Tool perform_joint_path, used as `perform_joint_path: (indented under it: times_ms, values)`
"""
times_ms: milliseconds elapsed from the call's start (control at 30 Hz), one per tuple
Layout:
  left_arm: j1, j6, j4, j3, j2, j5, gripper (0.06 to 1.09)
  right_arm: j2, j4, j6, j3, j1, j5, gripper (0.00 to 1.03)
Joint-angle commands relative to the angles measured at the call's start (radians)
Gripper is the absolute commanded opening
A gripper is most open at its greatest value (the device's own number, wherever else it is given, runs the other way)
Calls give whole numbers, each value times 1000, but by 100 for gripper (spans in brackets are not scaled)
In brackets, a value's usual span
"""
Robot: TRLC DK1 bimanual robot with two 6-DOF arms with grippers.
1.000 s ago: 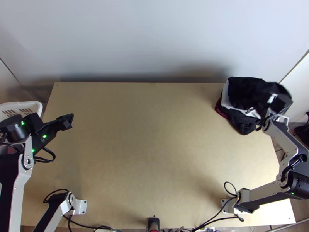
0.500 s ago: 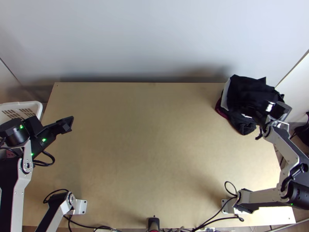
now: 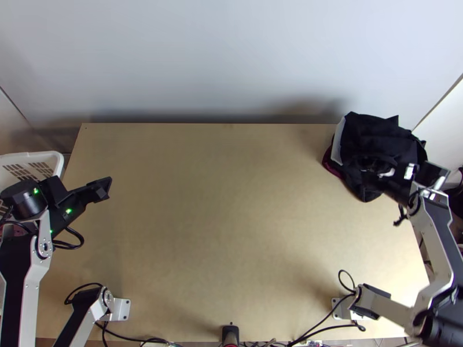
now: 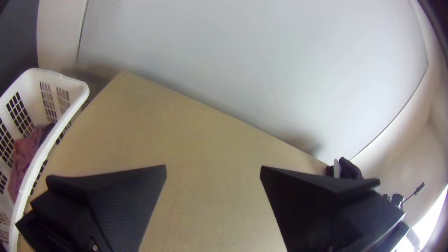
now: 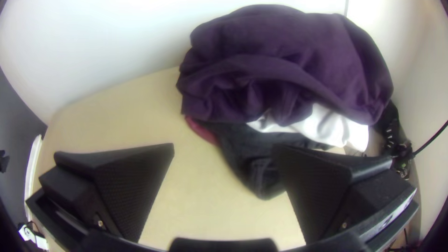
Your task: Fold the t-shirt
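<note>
Top view first: here's the wooden surface (image 3: 231, 231), with my left gripper (image 3: 108, 188) over its edge between nine and ten o'clock, beside the white basket (image 3: 32, 159). Round at two o'clock sits the pile of clothes (image 3: 376, 156), and my right gripper (image 3: 382, 176) is right at its near side. Which piece is the t-shirt, I can't tell, but the cloth is all heaped there, bunched.

Over to my left wrist view: the left gripper (image 4: 213, 167) has its jaws spread wide, nothing between them, bare wood beyond. The basket beside it has reddish cloth (image 4: 25, 156) inside.

And my right wrist view: jaws wide apart on the right gripper (image 5: 224, 145) too, gripping nothing. Dark purple cloth (image 5: 284, 60) lies rumpled on top of the pile, white cloth (image 5: 326, 128) pokes out under it, then black cloth (image 5: 252, 163), with a maroon edge (image 5: 201, 130) peeking out beside that.
</note>
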Motion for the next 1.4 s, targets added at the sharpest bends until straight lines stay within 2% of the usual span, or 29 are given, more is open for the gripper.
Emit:
perform_joint_path:
  times_ms: [0,133,300,433,500,667,1000,1200,1367]
  values:
    - [6,14,-14,-20,-38,3,103,-234,-266,-116,-39,6,-17,98]
    - [-2,26,-8,-81,-119,11,103,-483,-269,-82,-140,50,-23,98]
    - [-6,43,20,-178,-193,12,103,-700,-232,104,-209,188,-20,94]
    - [-6,45,53,-241,-236,12,103,-809,-152,202,-266,234,-16,94]
    - [-9,45,84,-277,-265,12,103,-868,-79,236,-306,247,15,94]
    - [-9,17,208,-340,-309,12,103,-960,110,248,-382,245,121,92]
    - [-20,-6,440,-452,-458,11,103,-1062,196,273,-483,257,141,92]
    - [-20,-14,573,-601,-631,-23,103,-1164,217,288,-523,267,146,92]
    - [-20,25,644,-649,-773,-70,100,-1260,219,291,-560,280,146,92]
